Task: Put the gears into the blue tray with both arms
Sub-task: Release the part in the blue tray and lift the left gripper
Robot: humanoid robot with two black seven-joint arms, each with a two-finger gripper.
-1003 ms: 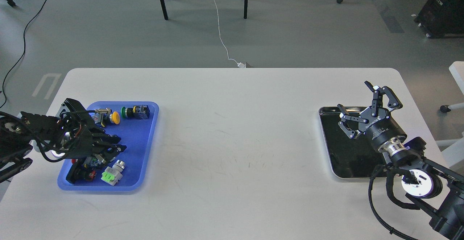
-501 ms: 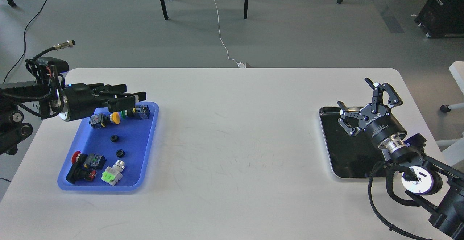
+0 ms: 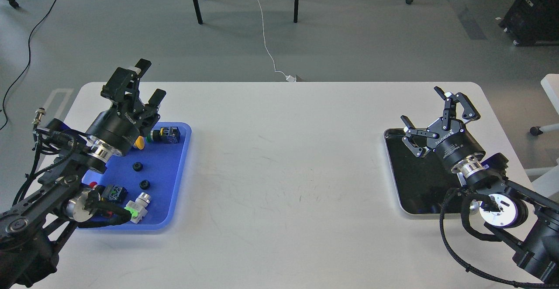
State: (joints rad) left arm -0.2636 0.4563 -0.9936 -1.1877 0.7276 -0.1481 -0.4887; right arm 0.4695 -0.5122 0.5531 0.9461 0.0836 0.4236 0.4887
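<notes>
The blue tray (image 3: 170, 180) lies at the table's left. Two black gears rest in its middle, one (image 3: 138, 166) above the other (image 3: 144, 184). My left gripper (image 3: 147, 81) is raised above the tray's far edge, fingers spread open and holding nothing. My right gripper (image 3: 422, 107) hovers over the far end of the silver tray (image 3: 408, 201), open and empty.
Push-button switches sit in the blue tray: a green-capped one (image 3: 165, 135) and a yellow-capped one (image 3: 139, 142) at the far end, a green-and-white one (image 3: 136, 208) and a red-capped one partly behind my left arm at the near end. The silver tray's dark inside shows no parts.
My left arm has swung up and back from over the tray, its gripper now pointing away and upward. The right gripper has drifted slightly left and up. The two gears lie uncovered.
</notes>
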